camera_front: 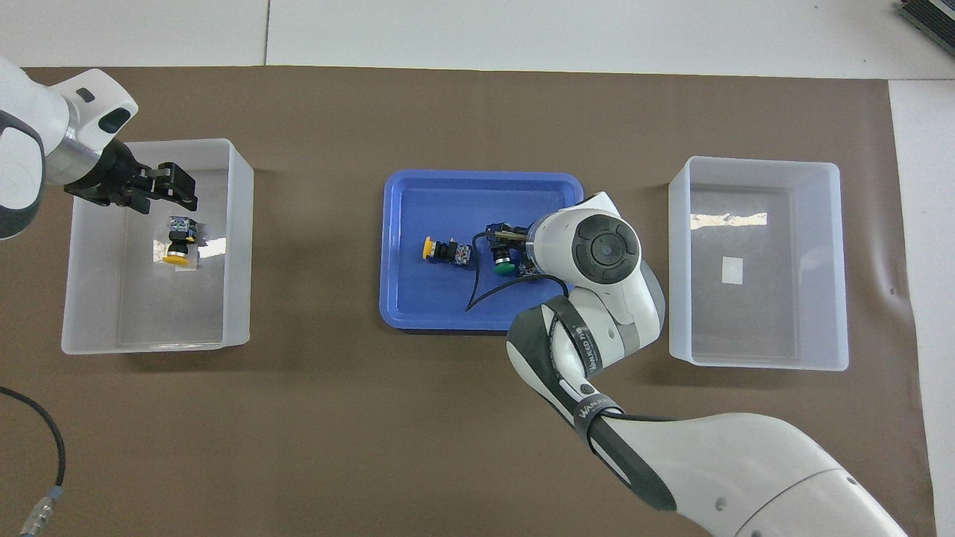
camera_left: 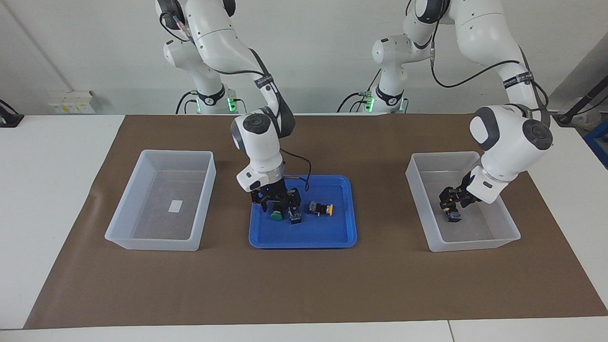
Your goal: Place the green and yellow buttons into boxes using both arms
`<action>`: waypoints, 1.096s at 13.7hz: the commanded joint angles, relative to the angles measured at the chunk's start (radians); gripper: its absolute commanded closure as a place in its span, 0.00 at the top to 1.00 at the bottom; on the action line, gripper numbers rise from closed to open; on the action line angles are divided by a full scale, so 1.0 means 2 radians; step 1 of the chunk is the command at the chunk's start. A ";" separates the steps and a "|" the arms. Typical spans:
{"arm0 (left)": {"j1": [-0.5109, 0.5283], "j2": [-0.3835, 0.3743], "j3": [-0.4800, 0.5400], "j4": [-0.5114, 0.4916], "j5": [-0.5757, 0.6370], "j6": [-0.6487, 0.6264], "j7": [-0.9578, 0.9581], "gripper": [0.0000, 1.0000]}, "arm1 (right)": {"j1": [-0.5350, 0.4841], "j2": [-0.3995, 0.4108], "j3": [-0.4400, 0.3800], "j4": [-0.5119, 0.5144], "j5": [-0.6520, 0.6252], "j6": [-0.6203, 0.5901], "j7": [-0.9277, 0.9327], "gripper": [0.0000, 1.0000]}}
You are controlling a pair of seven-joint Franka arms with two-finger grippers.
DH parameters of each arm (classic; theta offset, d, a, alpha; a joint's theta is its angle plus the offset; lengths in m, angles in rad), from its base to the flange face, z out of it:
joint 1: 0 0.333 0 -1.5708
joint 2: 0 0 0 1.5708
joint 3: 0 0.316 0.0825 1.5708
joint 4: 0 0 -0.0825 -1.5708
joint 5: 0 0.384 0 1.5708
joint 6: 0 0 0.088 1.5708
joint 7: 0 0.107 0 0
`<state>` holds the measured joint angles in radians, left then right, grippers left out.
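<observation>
A green button [camera_left: 276, 215] lies in the blue tray [camera_left: 304, 240], right under my right gripper [camera_left: 278, 207], which is down at it. In the overhead view the green button [camera_front: 503, 263] shows at the right gripper [camera_front: 498, 240]. A yellow button [camera_left: 322, 209] lies beside it in the tray [camera_front: 418, 313], also in the overhead view [camera_front: 440, 250]. My left gripper [camera_left: 451, 203] is open above the box [camera_left: 475, 244] at the left arm's end, over a yellow button [camera_front: 177, 247] that lies on its floor. The left gripper [camera_front: 175, 186] is apart from it.
The second box [camera_left: 152, 241] stands at the right arm's end with only a white label inside; it also shows in the overhead view [camera_front: 753, 358]. A black switch body [camera_left: 295, 218] lies beside the green cap; its cap is hidden. A brown mat [camera_left: 304, 285] covers the table.
</observation>
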<state>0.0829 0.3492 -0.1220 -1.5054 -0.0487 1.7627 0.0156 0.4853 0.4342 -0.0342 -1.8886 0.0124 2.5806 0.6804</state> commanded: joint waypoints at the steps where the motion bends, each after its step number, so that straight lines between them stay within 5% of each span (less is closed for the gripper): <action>1: -0.012 0.000 0.001 0.026 0.004 -0.037 -0.005 0.72 | -0.006 -0.006 -0.001 -0.001 -0.009 0.008 0.009 0.99; 4: -0.055 -0.003 0.001 0.033 0.003 -0.051 -0.086 0.72 | -0.006 -0.005 -0.001 -0.003 -0.009 0.010 0.013 0.93; 6: -0.085 -0.005 0.002 0.032 0.002 -0.038 -0.156 0.71 | -0.005 -0.006 -0.001 -0.008 -0.009 0.008 0.014 0.78; 10: -0.092 -0.008 0.002 0.029 -0.011 -0.019 -0.172 0.71 | -0.005 -0.007 -0.001 -0.013 -0.009 0.008 0.016 0.21; 12: -0.093 -0.010 0.001 0.023 -0.011 -0.015 -0.189 0.71 | -0.005 -0.007 -0.001 -0.013 -0.009 0.008 0.019 0.00; 15: -0.103 -0.017 0.001 0.008 -0.011 0.000 -0.207 0.71 | -0.006 -0.014 -0.001 -0.008 -0.009 0.001 0.036 0.00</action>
<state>-0.1055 0.3426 -0.1289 -1.4473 -0.0629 1.7333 -0.3718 0.4787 0.4270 -0.0380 -1.8902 0.0124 2.5820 0.7174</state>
